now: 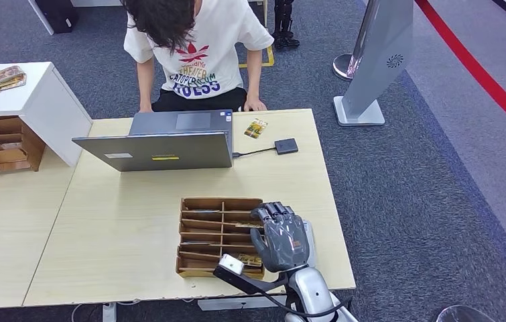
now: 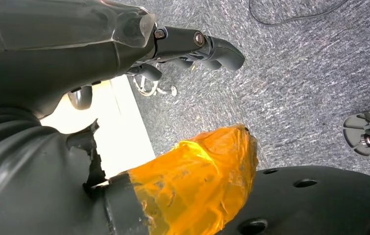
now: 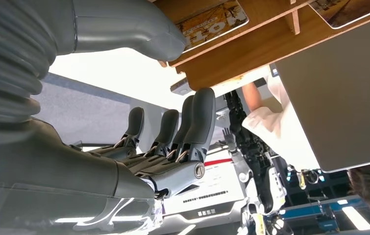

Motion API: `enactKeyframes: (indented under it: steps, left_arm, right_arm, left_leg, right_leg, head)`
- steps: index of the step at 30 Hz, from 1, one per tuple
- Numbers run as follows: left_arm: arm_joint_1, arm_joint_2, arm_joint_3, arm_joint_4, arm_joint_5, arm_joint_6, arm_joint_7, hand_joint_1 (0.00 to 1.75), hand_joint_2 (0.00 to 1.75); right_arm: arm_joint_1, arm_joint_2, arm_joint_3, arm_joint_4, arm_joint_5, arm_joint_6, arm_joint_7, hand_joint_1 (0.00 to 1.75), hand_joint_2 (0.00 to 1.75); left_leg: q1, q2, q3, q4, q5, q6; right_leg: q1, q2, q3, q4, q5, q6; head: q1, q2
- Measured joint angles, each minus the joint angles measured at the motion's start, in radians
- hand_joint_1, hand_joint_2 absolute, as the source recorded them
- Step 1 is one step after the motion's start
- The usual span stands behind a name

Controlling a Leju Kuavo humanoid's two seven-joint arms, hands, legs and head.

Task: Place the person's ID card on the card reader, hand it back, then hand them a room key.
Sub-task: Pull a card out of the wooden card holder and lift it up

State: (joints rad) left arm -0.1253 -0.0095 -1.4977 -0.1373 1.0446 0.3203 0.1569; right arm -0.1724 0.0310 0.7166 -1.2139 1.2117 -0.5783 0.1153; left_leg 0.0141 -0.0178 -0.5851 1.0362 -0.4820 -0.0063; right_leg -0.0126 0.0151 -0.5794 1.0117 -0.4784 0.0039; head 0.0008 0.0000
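My right hand (image 1: 282,238) hovers released, fingers apart, over the wooden card tray (image 1: 203,235) near me; the ID card (image 1: 255,128) lies far across the counter (image 1: 122,221).

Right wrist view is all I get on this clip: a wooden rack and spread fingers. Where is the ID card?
Observer: A small yellow-patterned card lies on the pale wooden table, beside the small black square card reader, not on it.
Operator: Where is the right hand on the table?
Observer: The right hand is at the right edge of the brown wooden compartment tray, holding nothing.
Operator: And the left hand?
Observer: The left hand hangs over grey carpet, holding nothing.
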Motion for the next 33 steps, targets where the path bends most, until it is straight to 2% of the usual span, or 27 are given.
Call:
enactKeyframes:
  steps: [6,16,33]
  left_arm:
    - [0.000,0.000,-0.001,0.000,0.003,0.000,-0.002,0.00,0.00]
    - [-0.002,0.000,-0.002,0.000,0.003,-0.003,-0.002,0.00,0.00]
    - [-0.007,0.000,-0.004,0.000,0.003,-0.008,-0.002,0.00,0.00]
  right_arm:
    - [0.001,0.004,0.000,-0.001,-0.007,0.018,-0.003,0.81,1.75]
    - [-0.002,0.019,0.000,0.019,-0.036,0.034,-0.028,0.84,1.75]
    - [-0.027,0.033,0.001,0.091,-0.049,0.038,-0.025,0.93,1.75]
  left_leg:
    - [0.000,0.000,0.000,0.000,0.000,0.000]
    - [0.000,0.000,0.000,0.000,0.000,0.000]
    - [0.000,0.000,0.000,0.000,0.000,0.000]
  right_leg:
    - [0.000,0.000,0.000,0.000,0.000,0.000]
    - [0.000,0.000,0.000,0.000,0.000,0.000]
    - [0.000,0.000,0.000,0.000,0.000,0.000]
  head:
    - [0.000,0.000]
    - [0.000,0.000]
    - [0.000,0.000]
